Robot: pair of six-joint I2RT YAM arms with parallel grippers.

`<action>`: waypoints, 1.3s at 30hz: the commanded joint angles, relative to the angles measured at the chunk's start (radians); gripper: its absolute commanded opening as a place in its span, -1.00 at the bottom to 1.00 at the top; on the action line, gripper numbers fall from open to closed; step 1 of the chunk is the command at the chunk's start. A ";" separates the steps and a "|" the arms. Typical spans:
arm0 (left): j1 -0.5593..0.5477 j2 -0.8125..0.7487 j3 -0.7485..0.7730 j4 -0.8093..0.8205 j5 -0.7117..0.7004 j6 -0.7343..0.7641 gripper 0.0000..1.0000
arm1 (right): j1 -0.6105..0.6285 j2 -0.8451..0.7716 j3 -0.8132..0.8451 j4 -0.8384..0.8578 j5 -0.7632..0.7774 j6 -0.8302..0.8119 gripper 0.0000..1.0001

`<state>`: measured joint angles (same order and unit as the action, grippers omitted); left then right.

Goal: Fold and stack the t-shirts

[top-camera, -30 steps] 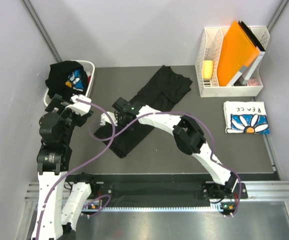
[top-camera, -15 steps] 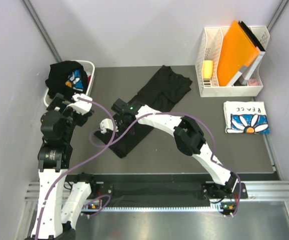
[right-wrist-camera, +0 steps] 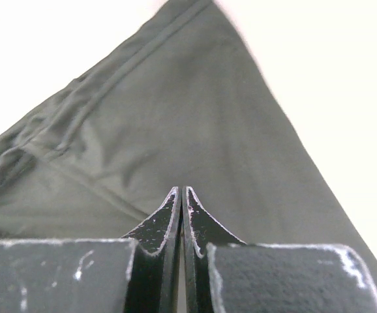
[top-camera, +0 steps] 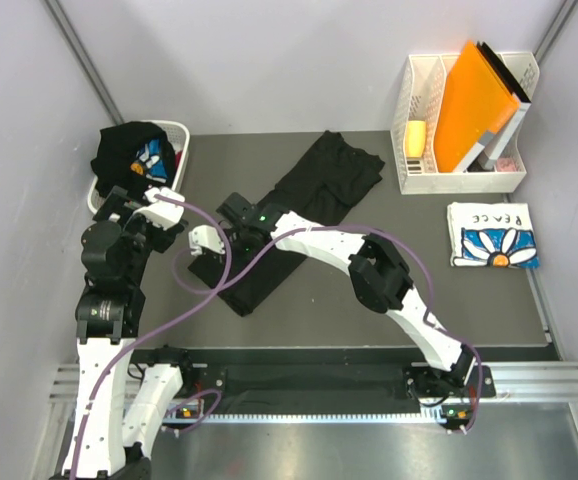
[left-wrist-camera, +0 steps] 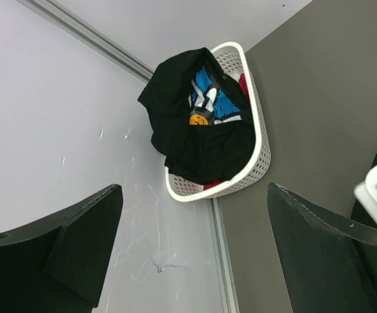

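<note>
As right fingers (right-wrist-camera: 167, 225) pinch, tee (top-camera: 329, 175) lies diagonal.

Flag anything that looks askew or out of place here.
The black tee lies slantwise across the table, bunched into a long strip rather than squared. More dark tees spill over the rim of the white basket at far left. The white tee sits neatly folded.

Even, bright light fills the top view, with soft shadows. The right wrist view is blown out white around the black t-shirt (right-wrist-camera: 169, 130), its near fingers (right-wrist-camera: 165, 225) sharp.
</note>
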<state>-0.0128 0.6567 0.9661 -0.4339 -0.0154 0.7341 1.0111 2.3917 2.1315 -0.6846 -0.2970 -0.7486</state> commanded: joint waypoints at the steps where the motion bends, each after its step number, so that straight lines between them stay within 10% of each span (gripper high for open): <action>1: 0.007 -0.011 -0.007 0.040 0.009 -0.004 0.91 | 0.020 -0.008 0.016 0.082 0.018 0.017 -1.00; 39: 0.007 0.181 0.014 0.271 0.134 0.039 0.93 | 0.027 -0.295 -0.623 -0.109 -0.188 0.046 -1.00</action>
<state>-0.0128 0.8249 0.9421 -0.2462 0.0608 0.8089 1.0115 2.1380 1.5944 -0.6899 -0.4698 -0.7277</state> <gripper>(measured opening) 0.966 0.004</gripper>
